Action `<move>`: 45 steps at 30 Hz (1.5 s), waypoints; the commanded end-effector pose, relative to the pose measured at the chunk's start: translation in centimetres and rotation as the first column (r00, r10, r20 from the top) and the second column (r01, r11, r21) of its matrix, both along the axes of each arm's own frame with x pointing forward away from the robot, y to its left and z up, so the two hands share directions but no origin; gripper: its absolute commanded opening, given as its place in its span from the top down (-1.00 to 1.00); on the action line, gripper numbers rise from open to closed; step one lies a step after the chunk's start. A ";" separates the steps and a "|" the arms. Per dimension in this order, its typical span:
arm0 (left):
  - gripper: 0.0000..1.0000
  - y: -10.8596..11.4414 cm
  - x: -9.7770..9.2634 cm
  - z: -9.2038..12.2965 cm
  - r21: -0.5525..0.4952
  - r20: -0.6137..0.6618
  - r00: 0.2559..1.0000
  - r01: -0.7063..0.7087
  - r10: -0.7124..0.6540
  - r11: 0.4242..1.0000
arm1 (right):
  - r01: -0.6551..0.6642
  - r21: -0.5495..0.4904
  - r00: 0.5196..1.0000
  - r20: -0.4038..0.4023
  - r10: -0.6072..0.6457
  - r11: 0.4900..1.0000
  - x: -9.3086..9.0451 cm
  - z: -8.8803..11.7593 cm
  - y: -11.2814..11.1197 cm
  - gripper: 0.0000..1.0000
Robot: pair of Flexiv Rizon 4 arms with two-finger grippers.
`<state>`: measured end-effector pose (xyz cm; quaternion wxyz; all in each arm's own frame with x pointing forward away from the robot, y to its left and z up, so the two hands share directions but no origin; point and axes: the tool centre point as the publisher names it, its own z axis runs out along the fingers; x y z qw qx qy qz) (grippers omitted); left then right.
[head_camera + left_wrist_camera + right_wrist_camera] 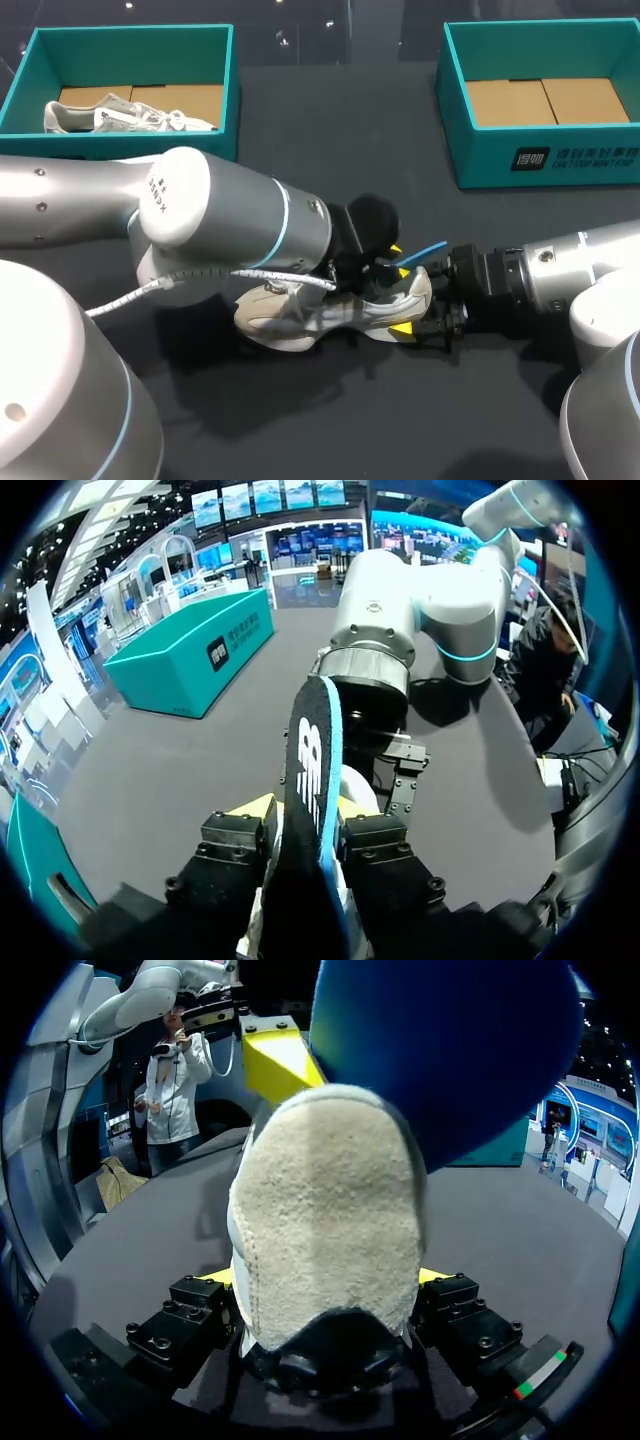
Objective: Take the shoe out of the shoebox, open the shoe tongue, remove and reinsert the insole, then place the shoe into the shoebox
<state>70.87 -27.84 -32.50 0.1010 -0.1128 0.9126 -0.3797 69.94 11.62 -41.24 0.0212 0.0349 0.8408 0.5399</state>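
Observation:
A grey-and-white shoe (300,315) stands upright on the dark table (330,130), heel toward my right arm. My right gripper (410,300) is shut on its heel; in the right wrist view the beige heel (325,1220) fills the gap between the fingers of that gripper (325,1280). Just above the shoe opening, my left gripper (385,258) is shut on the blue-edged insole (422,252). In the left wrist view the insole (312,750) stands on edge in the left gripper (303,810), its far end pointing at my right arm. The insole's blue underside (450,1050) hangs over the heel.
A teal shoebox (120,45) at the back left holds a second grey shoe (130,115). Another teal shoebox (540,160) stands at the back right with only its cardboard floor showing. Both arms meet near the table's front middle.

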 end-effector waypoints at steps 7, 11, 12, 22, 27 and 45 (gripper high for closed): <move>0.33 -0.3 -0.3 -1.3 -0.008 0.033 0.999 -0.028 0.029 1.000 | 0.001 -0.004 1.000 0.000 -0.001 1.000 -0.1 0.0 0.0 1.00; 0.65 -0.4 0.0 -1.6 -0.007 0.033 0.999 -0.032 0.032 0.999 | 0.001 -0.004 1.000 0.000 -0.001 1.000 -0.1 0.0 0.0 1.00; 0.85 -0.4 0.1 -1.7 -0.005 0.032 0.999 -0.036 0.036 0.999 | 0.001 -0.004 1.000 0.000 -0.001 1.000 -0.1 0.0 0.0 1.00; 1.00 -0.3 0.4 -0.1 0.006 -0.015 1.000 -0.020 0.020 1.000 | 0.001 -0.004 1.000 0.000 -0.001 1.000 -0.1 0.0 0.0 1.00; 1.00 -0.9 -0.1 2.0 0.017 -0.059 0.998 0.000 0.001 1.000 | 0.001 -0.004 1.000 0.000 -0.001 1.000 -0.1 0.0 0.0 1.00; 1.00 -3.5 -3.7 8.7 0.072 -0.265 0.948 0.204 -0.178 0.976 | 0.001 -0.004 1.000 0.000 -0.001 1.000 -0.1 0.0 0.0 1.00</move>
